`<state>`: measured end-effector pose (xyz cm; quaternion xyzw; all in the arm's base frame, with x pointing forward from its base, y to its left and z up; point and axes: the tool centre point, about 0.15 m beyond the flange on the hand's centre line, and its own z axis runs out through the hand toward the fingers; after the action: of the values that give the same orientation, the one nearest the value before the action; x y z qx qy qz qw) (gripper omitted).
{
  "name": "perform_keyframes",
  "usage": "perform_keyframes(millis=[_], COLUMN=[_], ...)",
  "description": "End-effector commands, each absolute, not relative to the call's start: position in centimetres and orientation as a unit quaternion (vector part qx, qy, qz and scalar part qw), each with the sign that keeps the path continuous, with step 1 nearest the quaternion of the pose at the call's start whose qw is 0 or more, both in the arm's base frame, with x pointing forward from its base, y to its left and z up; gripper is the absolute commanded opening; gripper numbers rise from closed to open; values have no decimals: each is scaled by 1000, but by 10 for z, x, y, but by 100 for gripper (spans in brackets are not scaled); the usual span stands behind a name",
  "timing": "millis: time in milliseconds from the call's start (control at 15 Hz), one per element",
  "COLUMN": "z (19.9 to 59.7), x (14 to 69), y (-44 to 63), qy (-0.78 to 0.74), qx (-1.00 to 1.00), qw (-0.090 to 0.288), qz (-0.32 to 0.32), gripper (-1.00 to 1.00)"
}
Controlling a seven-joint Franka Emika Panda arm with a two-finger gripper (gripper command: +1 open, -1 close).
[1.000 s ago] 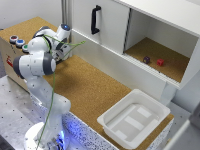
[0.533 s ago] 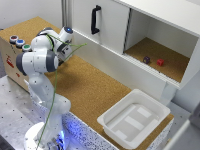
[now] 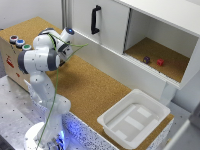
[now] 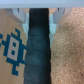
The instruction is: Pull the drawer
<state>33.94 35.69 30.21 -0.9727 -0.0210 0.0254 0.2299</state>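
My gripper (image 3: 64, 48) hangs over the cork counter, next to the cardboard box (image 3: 11, 56) at the exterior view's left. In the wrist view my gripper (image 4: 38, 15) is open, with pale fingertips (image 4: 20, 15) on either side of a dark strip (image 4: 38, 50). That strip runs between the box face with a blue pattern (image 4: 12, 47) and the cork (image 4: 67, 50). I cannot make out a drawer front or a handle in the wrist view. The jaws are closing on the strip.
Coloured buttons (image 3: 19, 42) sit on top of the box. A white cabinet with a black door handle (image 3: 94, 20) stands behind the counter. Its open compartment (image 3: 155, 55) holds small red and purple objects. A white tray (image 3: 132, 120) lies at the counter's near right end.
The arm has barely shifted. The hand stays beside the box and the gripper is closing.
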Motion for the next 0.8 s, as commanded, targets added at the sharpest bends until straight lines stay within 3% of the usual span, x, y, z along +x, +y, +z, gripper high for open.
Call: perform_keyframes(millis=[0,733], z=[288,252], x=[346,351], y=[333,240], qy=[-3,20], qx=[-962,-953], qw=[270,295], qz=[38,61], gripper=[-100,-100])
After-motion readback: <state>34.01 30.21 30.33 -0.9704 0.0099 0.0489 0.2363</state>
